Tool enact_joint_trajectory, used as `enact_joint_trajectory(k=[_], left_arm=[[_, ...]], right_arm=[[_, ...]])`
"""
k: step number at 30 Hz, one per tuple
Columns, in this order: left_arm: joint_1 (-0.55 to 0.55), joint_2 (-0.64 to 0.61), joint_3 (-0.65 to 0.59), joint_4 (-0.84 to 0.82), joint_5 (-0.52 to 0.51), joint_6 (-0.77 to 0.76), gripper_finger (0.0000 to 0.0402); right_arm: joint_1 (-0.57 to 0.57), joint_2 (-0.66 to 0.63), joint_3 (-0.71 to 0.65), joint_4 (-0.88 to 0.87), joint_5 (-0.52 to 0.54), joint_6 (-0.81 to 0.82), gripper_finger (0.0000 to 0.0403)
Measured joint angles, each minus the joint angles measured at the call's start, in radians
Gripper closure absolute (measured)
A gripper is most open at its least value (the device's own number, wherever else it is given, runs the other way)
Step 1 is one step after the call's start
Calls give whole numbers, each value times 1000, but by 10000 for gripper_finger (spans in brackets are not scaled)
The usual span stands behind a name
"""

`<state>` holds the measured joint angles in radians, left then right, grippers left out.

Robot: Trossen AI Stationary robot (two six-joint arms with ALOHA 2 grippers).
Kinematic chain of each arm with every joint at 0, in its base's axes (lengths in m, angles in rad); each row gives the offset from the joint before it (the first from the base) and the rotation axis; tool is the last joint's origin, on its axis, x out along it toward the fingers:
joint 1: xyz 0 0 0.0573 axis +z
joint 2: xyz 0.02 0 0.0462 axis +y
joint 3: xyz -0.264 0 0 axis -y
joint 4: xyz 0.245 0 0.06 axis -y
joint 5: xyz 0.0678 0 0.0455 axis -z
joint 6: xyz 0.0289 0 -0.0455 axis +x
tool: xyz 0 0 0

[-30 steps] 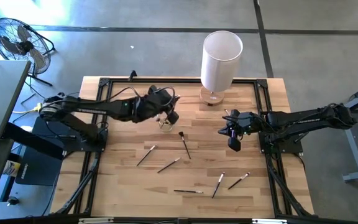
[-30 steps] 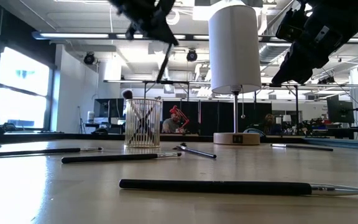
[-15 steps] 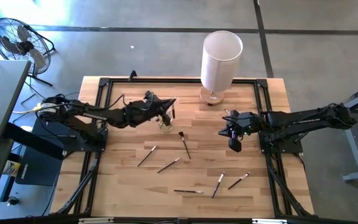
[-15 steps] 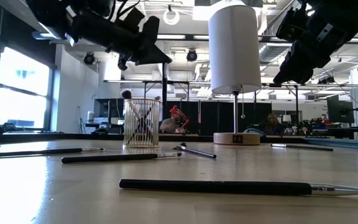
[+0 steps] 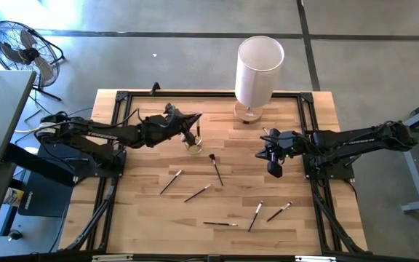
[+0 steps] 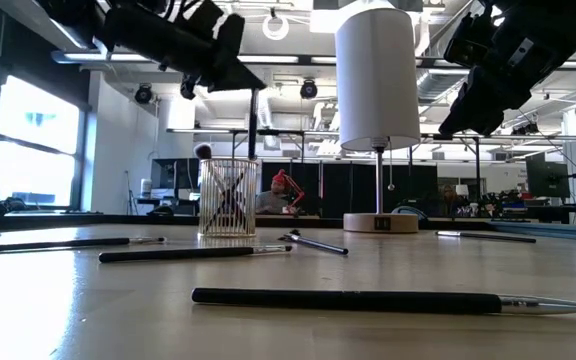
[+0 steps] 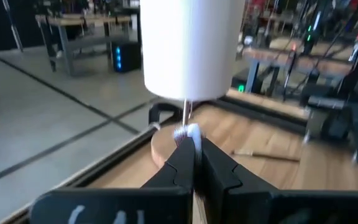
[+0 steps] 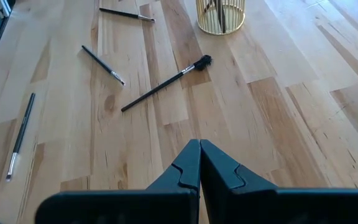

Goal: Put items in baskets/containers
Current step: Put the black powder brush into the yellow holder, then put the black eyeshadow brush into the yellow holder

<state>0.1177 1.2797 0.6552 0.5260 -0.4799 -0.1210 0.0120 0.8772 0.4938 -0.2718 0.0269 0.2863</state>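
You had the left gripper (image 5: 193,125) pinched shut on a makeup brush (image 6: 253,125) hanging upright right over the glass cup (image 6: 229,197), so I'd guess you just needed to lower and release, while the right gripper (image 5: 274,169) sat shut and empty.

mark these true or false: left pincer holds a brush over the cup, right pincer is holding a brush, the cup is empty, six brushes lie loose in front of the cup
1. The left pincer holds a brush upright over the glass cup. True.
2. The right pincer holds a brush. False: it is shut on nothing, hanging above the table.
3. The cup is empty. False: brushes already stand in it.
4. Six loose brushes lie in front of the cup. True, by the high view.
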Motion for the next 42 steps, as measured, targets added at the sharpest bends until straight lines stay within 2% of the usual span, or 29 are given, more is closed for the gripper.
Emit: enact_joint_trajectory(k=[6, 21, 29, 33, 37, 39, 42], left_arm=[[0, 11, 0, -70, 6, -35, 396], [0, 21, 0, -114, 17, -45, 309], [0, -14, 62, -132, 18, -43, 294], [-8, -51, 200, -367, 21, -71, 294], [-47, -50, 415, -799, 30, -167, 304], [-76, -44, 520, -1014, 40, -250, 325], [-135, -3, 620, -1231, 23, -376, 374]], right_arm=[[0, 0, 0, 0, 17, 0, 402], [0, 0, 0, 1, 27, 4, 402], [0, 0, 0, 2, 26, 3, 402], [0, 0, 0, 7, 48, 1, 402], [0, 0, 0, 6, 93, 1, 402], [0, 0, 0, 7, 119, 1, 402], [0, 0, 0, 7, 156, 1, 402]])
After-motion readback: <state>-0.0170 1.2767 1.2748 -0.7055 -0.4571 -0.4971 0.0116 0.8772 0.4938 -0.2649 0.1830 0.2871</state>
